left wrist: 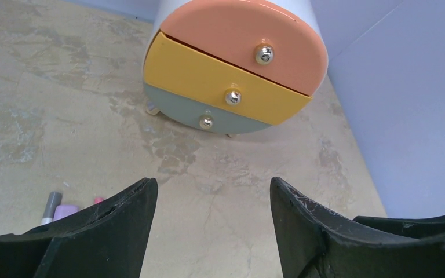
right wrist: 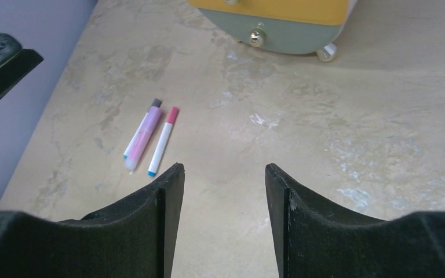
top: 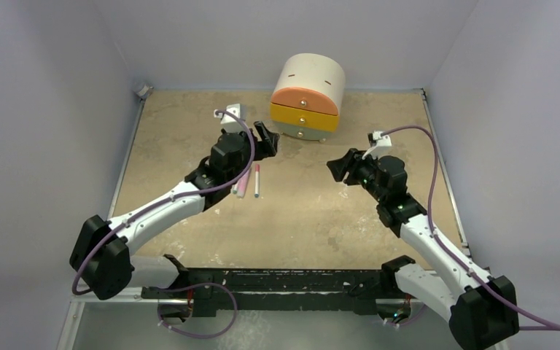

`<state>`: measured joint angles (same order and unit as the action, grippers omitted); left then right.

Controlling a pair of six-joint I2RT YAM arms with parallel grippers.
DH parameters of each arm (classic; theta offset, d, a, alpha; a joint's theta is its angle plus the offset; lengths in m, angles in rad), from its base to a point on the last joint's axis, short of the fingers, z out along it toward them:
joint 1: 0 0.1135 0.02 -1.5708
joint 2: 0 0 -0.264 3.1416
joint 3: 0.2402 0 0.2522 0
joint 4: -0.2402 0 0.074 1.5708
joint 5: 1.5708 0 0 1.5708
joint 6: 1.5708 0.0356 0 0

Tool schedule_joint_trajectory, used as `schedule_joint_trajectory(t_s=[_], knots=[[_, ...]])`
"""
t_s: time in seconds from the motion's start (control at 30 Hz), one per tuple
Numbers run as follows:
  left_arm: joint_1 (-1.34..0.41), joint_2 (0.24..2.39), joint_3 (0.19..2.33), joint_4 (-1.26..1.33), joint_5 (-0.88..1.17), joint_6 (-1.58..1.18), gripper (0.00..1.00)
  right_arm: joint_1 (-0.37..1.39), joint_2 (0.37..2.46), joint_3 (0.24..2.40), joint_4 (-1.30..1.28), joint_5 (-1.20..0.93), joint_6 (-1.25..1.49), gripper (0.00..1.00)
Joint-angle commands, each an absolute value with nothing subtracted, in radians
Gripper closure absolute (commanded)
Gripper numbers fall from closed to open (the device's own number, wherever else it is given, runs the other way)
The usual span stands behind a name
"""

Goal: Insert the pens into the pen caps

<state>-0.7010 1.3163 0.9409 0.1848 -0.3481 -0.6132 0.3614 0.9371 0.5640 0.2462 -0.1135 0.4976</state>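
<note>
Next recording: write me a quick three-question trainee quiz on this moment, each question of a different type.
1. True or false: the left gripper holds a pen.
2. The middle drawer of the round white drawer chest is: A yellow, B purple, C black.
3. Fill in: the white pen with the reddish-pink cap lies nearest the ___ gripper.

Key: 1 false; 2 A; 3 left.
</note>
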Motion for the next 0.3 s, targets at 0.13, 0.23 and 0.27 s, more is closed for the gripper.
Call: schedule_joint_trajectory(t_s=[0.13, 0.23, 0.27], knots=[[-0.702, 1.238, 0.891, 0.274, -0.448, -0.683, 0.30, 0.360, 0.894, 0.557, 0.233, -0.014, 0.466, 0.44], [-0.703, 1.245, 0.912, 0.243, -0.465, -0.686, 0.30, 0.360, 0.897, 0.558, 0.232, -0.016, 0.461, 0.44], [-0.703, 1.247, 0.918, 0.237, -0.467, -0.685, 0.29, 0.360, 0.898, 0.560, 0.232, -0.013, 0.458, 0.44]])
